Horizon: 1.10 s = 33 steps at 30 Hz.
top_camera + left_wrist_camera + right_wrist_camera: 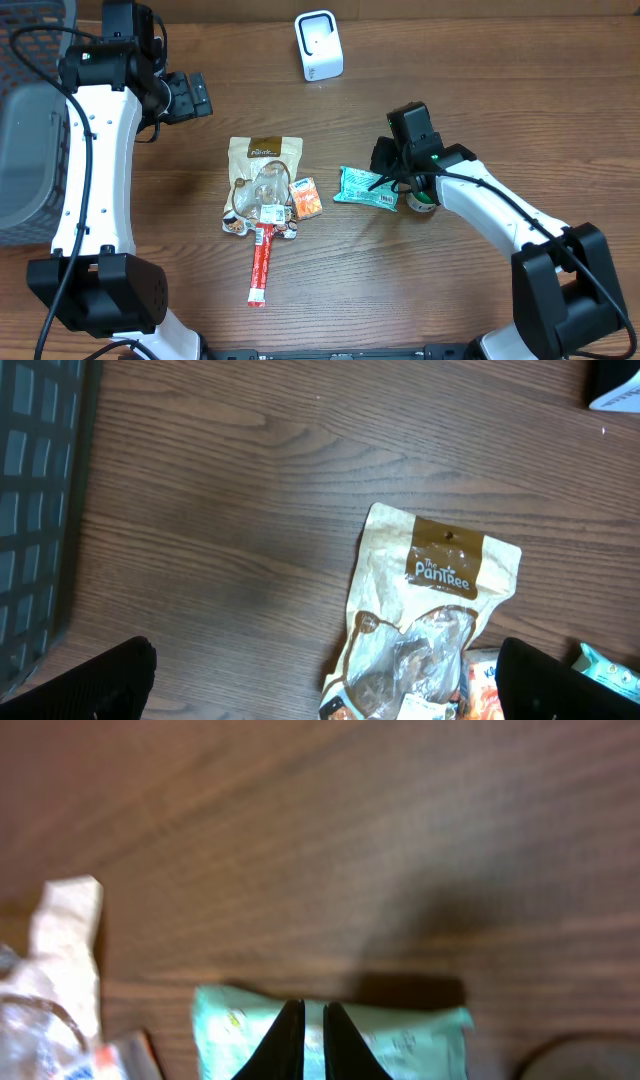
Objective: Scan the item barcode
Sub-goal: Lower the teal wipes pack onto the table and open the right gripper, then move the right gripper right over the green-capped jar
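1. Basket (pixel 22 130), grey: sitting at the far left edge of the wooden table (pixel 520 80).
2. Left gripper (pixel 192 97): hovering over bare wood up and left of the goods, jaws standing wide apart and gripping nothing. In the left wrist view its fingers (pixel 110 680) are showing only at the bottom corners.
3. Pouch (pixel 262 175), tan with a brown label band and a clear window: lying flat near the table's middle, well apart from the left gripper.
4. Stick pack (pixel 262 262), red: lying lengthwise just below the pouch, its top end touching or tucked under the pouch's lower edge.
5. Sachet (pixel 306 198), orange: lying against the pouch's lower right corner.
6. Scanner (pixel 319 45), white: standing upright at the far edge, well apart from the goods.
7. Packet (pixel 362 188), mint green: to the right of the sachet, not touching it.
8. Right gripper (pixel 385 176): sitting low at the packet's right end, jaws drawn nearly together with a thin slit between them. Its fingers (pixel 285 1040) are meeting the packet's edge, but whether they are pinching it cannot be told.
9. Container (pixel 423 200), small and round: sitting just right of the packet, partly hidden under the right arm.
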Available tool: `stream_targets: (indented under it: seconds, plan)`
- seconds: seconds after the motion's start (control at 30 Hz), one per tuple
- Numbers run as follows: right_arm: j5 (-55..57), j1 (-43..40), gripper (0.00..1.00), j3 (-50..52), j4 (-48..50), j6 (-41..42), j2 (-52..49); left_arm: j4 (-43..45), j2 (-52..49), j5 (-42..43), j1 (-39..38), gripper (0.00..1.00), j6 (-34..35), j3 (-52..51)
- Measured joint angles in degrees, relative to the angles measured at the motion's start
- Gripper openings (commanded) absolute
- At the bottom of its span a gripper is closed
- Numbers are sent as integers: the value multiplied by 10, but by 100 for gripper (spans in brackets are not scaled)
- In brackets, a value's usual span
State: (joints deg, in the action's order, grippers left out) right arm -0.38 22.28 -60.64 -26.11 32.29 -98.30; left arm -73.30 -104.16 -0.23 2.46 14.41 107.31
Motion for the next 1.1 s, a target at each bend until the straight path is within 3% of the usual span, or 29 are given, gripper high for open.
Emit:
stream_targets:
  seconds: [0.13,0.37,0.57,0.8,1.1]
  plan:
    - [-1,24,9,0,-108,32,-19,0,0,0,0,100,0,0]
    - [-5,102,11,0,-122,71,-33,0,0,0,0,100,0,0]
    - [-83,133,11,-3,-128,89,-34,0,0,0,0,100,0,0]
    - [-104,116,11,-99,-171,5,-24,0,0,0,0,100,0,0]
    - [-110,133,11,-95,-159,-19,-30,0,0,0,0,100,0,0]
